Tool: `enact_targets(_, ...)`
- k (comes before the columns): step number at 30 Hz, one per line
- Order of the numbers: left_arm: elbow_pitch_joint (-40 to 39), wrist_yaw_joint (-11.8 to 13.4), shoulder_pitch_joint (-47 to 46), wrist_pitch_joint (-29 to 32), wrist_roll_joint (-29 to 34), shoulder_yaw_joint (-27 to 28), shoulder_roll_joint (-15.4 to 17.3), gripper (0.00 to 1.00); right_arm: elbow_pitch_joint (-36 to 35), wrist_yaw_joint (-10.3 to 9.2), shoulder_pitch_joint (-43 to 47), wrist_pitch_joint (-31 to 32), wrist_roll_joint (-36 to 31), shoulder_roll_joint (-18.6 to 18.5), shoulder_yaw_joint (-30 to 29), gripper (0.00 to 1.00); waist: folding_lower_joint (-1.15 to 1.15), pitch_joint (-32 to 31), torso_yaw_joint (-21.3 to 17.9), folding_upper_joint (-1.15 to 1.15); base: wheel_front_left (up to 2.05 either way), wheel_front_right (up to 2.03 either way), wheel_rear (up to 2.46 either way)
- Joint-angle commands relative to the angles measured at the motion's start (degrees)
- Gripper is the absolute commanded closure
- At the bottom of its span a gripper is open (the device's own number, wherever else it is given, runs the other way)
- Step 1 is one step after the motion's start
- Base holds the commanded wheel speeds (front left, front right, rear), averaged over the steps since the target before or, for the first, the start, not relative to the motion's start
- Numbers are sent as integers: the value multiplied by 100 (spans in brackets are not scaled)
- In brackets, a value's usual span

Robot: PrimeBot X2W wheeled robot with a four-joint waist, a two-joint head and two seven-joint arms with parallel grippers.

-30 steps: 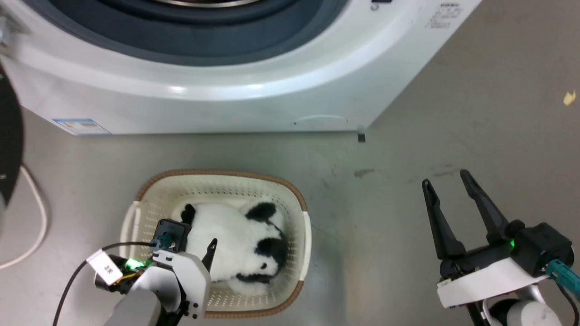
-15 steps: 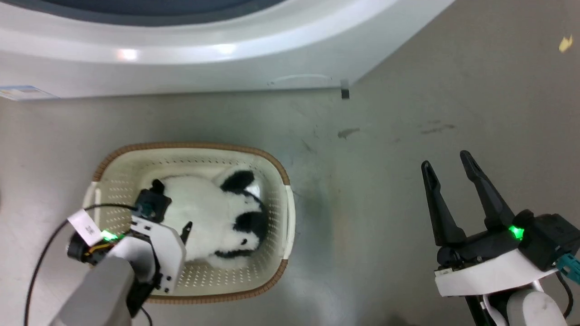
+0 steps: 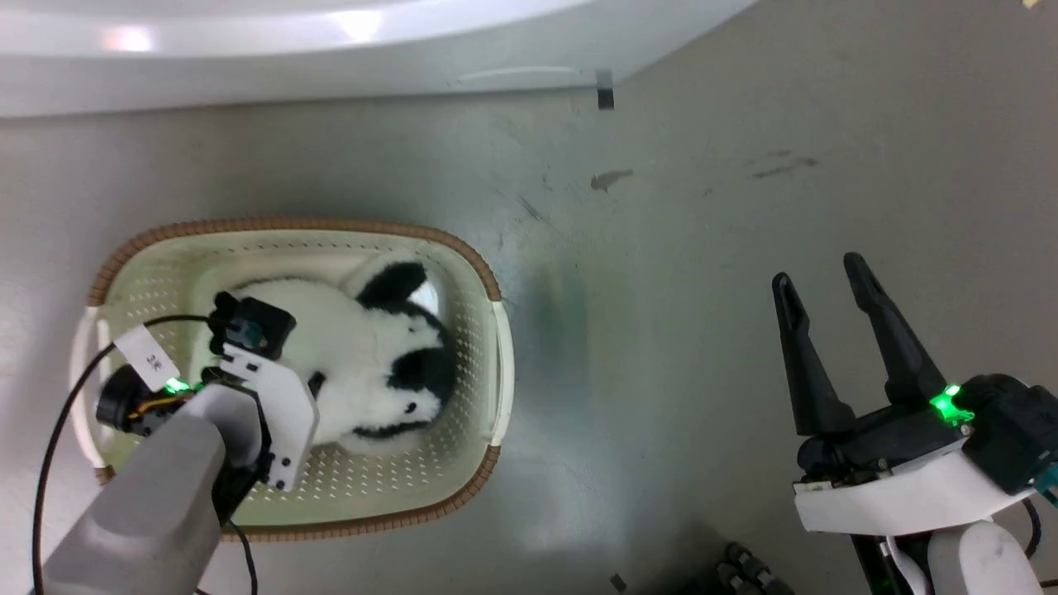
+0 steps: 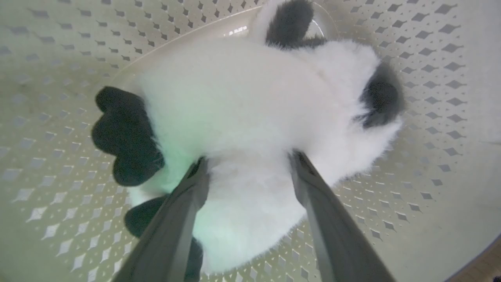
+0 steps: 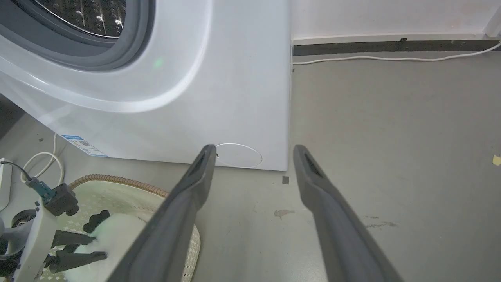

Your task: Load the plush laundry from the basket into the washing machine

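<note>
The plush laundry (image 3: 364,355), a fluffy white toy with black patches, lies in the cream basket (image 3: 289,225) on the floor. My left gripper (image 4: 248,157) is down inside the basket (image 4: 430,58), open, with both fingertips pressed into the white fur of the plush (image 4: 242,98). In the head view the left wrist covers the toy's left part. My right gripper (image 3: 817,271) hangs open and empty over bare floor, well right of the basket. The washing machine (image 3: 248,66) stands beyond the basket; the right wrist view shows its grey door ring and steel drum (image 5: 90,15).
Grey concrete floor lies between the basket and the washer front (image 5: 215,78). A white cable (image 5: 391,58) runs along the back wall, and another cable loop (image 5: 43,164) lies left of the basket. A dark ridged object (image 3: 744,570) sits at the bottom edge.
The head camera has tilted down, so the washer has slid up the picture. My left gripper has sunk lower into the basket onto the plush. The right gripper has stayed open.
</note>
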Motion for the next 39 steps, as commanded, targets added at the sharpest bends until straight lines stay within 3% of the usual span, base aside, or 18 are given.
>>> enact_targets(1,151,-39,-175,17,-97,-114,82,0,-55,-4,-132,-55,58,18,17,0,0,119,-56,0,0,0,0)
enact_targets(6,498,-71,-437,-55,-265,-371,157,0,-101,-4,-181,-115,137,18,30,0,0,365,-135,0,0,0,0)
enact_targets(7,562,-77,-486,-101,-298,-413,173,62,-104,-4,-199,-127,153,19,36,0,0,410,-151,0,0,0,0)
enact_targets(8,626,-83,-535,-169,-336,-448,188,100,-107,-4,-223,-139,169,19,45,0,0,454,-168,0,0,0,0)
enact_targets(14,1083,-120,-752,-421,-554,-697,267,100,-127,-5,-408,-211,274,20,84,0,0,596,-279,0,0,0,0)
enact_targets(21,1515,-164,-823,-918,-821,-1051,98,100,-55,-5,-445,-294,226,21,-72,0,0,304,-131,0,0,0,0)
enact_targets(30,1820,-218,-573,-1908,-1241,-1540,-201,100,98,-5,-232,-398,-34,23,-346,0,0,-759,317,0,0,0,0)
enact_targets(39,1502,-157,99,-2513,-1479,-1352,-526,100,311,-5,170,-398,-314,23,-494,0,0,-2215,869,0,0,0,0)
